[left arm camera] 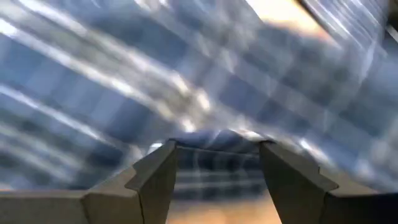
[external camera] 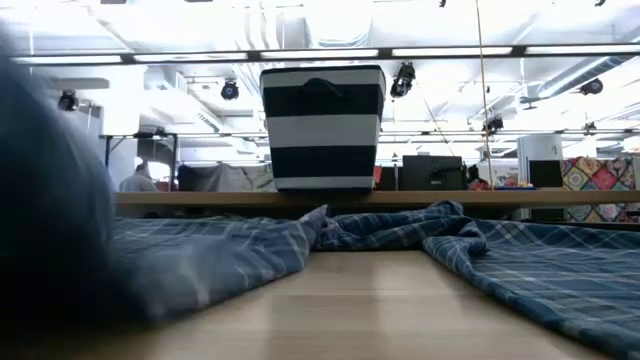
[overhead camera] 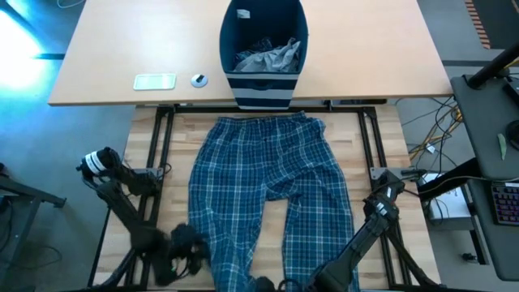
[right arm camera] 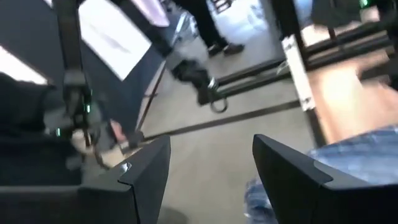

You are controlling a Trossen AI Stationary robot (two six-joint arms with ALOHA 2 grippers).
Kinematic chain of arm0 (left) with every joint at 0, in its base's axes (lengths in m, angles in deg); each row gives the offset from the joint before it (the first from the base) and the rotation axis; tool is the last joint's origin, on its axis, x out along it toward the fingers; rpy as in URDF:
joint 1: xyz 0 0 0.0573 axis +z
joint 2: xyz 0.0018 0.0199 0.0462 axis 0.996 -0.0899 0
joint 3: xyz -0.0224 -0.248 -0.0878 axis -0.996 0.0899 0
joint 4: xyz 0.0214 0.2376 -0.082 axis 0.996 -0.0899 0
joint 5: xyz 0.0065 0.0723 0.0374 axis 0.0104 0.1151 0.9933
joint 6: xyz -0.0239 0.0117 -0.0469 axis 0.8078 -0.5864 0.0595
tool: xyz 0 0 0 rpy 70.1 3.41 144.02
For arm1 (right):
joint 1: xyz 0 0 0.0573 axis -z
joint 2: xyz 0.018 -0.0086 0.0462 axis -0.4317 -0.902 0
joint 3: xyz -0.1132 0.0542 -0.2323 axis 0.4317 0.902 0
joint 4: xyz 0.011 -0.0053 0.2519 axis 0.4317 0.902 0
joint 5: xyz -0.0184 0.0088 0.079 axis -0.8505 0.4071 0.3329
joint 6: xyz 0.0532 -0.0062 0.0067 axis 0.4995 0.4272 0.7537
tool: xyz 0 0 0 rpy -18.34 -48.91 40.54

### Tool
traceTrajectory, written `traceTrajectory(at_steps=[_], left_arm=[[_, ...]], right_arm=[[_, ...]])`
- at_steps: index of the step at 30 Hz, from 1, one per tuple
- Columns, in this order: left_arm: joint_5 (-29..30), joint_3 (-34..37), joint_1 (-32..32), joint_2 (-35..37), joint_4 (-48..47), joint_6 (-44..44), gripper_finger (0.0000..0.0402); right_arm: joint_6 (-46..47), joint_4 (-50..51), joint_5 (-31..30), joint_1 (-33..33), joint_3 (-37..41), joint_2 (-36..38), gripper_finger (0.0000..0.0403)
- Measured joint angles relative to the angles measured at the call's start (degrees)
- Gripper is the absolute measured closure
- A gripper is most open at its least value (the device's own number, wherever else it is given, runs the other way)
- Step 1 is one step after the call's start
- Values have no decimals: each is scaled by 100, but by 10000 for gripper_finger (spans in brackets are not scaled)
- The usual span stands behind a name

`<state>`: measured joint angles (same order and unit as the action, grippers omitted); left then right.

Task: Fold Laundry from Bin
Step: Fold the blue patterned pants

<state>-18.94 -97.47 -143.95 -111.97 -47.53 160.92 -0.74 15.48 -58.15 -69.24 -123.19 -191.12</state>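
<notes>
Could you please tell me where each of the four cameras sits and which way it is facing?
High view: above the table, looking straight down on trousers, bin, both arms.
Low view: at tabletop height, looking level across the trousers to the bin; no arm is clearly seen.
Left wrist view: on the left arm, left gripper open just over the plaid.
Right wrist view: right gripper open, facing the floor past the table edge.
All four show the trousers.

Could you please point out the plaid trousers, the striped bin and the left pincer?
Blue-and-white plaid cloth trousers [overhead camera: 268, 166], high view, seat.
Navy striped fabric bin [overhead camera: 263, 88], high view, striped wall.
Left pincer [left arm camera: 214, 177], left wrist view, between fingertips.
</notes>
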Motion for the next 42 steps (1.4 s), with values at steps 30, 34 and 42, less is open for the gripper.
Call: traceTrajectory(at_steps=[30, 34, 42], left_arm=[[-974, 1021, -62, 395, 494, -740, 189], [-752, 784, 85, 92, 442, -934, 189], [-531, 1192, 964, 402, 302, -1525, 189]], right_arm=[[-310, 7096, 177, 2618, 39, -1248, 179], [-739, 6780, 244, 3033, 334, -1061, 179], [-494, 4669, 1196, 2806, 314, -315, 179]])
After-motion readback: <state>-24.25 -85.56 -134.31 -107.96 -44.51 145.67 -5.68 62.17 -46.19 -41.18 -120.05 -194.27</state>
